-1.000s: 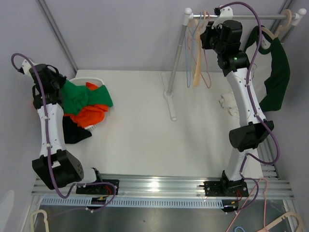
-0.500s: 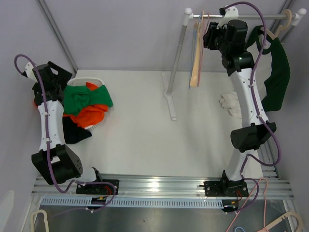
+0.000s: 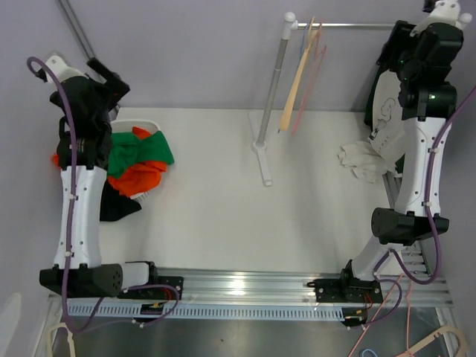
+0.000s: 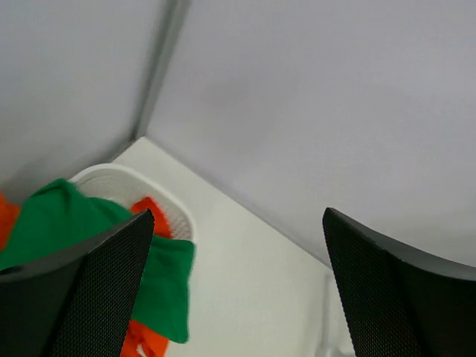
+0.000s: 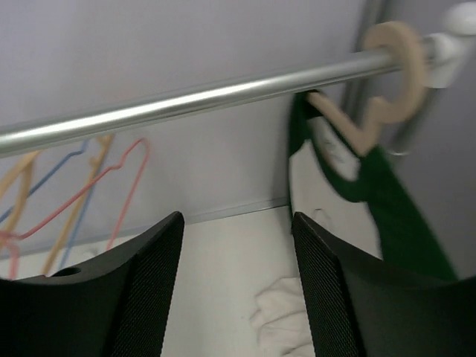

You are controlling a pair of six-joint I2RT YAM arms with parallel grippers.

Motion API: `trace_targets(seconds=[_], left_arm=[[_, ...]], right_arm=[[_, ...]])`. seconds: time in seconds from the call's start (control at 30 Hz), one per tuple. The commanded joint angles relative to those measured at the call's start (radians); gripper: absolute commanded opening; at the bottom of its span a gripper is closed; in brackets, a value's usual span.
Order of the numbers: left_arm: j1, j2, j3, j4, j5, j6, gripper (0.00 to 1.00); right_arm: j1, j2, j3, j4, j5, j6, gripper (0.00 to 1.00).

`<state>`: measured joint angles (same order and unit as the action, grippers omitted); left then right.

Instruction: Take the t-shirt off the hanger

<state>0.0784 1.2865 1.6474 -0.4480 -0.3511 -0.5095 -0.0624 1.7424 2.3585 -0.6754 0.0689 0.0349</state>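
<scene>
Right end effector (image 5: 234,227) hangs just under the rail (image 5: 186,97), fingers spread and empty. The dark green t-shirt (image 5: 409,223) hangs just beyond it, draped lengthwise downward from the wooden hanger (image 5: 394,31) hooked at the rail's right end. This arm is far nearer; the left end effector (image 4: 238,223), also spread open, is well apart above the basket (image 4: 111,178). The shirt's lower part is cut off and blurred.

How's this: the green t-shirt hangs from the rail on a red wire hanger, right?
Not quite. The right wrist view shows the green t-shirt hanging from the rail on a thick tan hanger, not a red wire one.
</scene>
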Motion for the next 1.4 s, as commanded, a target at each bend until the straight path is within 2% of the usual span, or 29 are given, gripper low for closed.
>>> trace_targets(seconds=[0.0,0.17,0.2,0.3,0.5,0.6,0.7,0.97,1.07,1.13,1.17,1.3,1.37], left_arm=[[-0.194,-0.113,-0.053,0.152,-0.042,0.16,1.0],[-0.393,-0.167,-0.155,0.328,0.214,0.17,0.99],[-0.461,-0.152,-0.155,0.339,0.245,0.183,0.99],[-0.57,-0.095,-0.136,0.347,0.336,0.233,0.99],[-0.628,0.005,-0.051,0.238,0.478,0.23,1.0],[-0.65,0.007,-0.079,0.247,0.474,0.232,0.99],[-0.684,0.004,-0.107,0.285,0.457,0.244,1.0],[-0.756,0.054,-0.023,0.25,0.396,0.296,1.0],[-0.778,0.053,-0.018,0.255,0.376,0.315,1.0],[-0.782,0.059,-0.009,0.253,0.373,0.312,0.99],[-0.786,0.06,-0.006,0.253,0.374,0.307,0.99],[-0.81,0.062,-0.001,0.244,0.365,0.31,1.0],[-0.819,0.06,-0.001,0.244,0.357,0.315,1.0]], right_arm=[[-0.062,-0.006,0.073,-0.088,0.139,-0.023,0.65],[-0.117,0.006,0.059,-0.076,0.17,-0.015,0.67],[-0.132,0.009,0.055,-0.072,0.175,-0.016,0.68],[-0.146,0.014,0.022,-0.032,0.2,-0.026,0.68],[-0.166,0.088,0.024,0.022,0.274,-0.045,0.68],[-0.172,0.13,0.024,0.059,0.322,-0.089,0.68],[-0.208,0.172,0.053,0.063,0.272,-0.083,0.67],[-0.254,0.304,0.116,0.079,0.175,-0.072,0.65],[-0.257,0.331,0.151,0.062,0.154,-0.067,0.6],[-0.26,0.338,0.177,0.034,0.14,-0.063,0.51],[-0.26,0.33,0.176,0.01,0.138,-0.058,0.5],[-0.26,0.283,0.145,-0.059,0.112,-0.066,0.6],[-0.26,0.25,0.092,-0.076,0.103,-0.069,0.5]])
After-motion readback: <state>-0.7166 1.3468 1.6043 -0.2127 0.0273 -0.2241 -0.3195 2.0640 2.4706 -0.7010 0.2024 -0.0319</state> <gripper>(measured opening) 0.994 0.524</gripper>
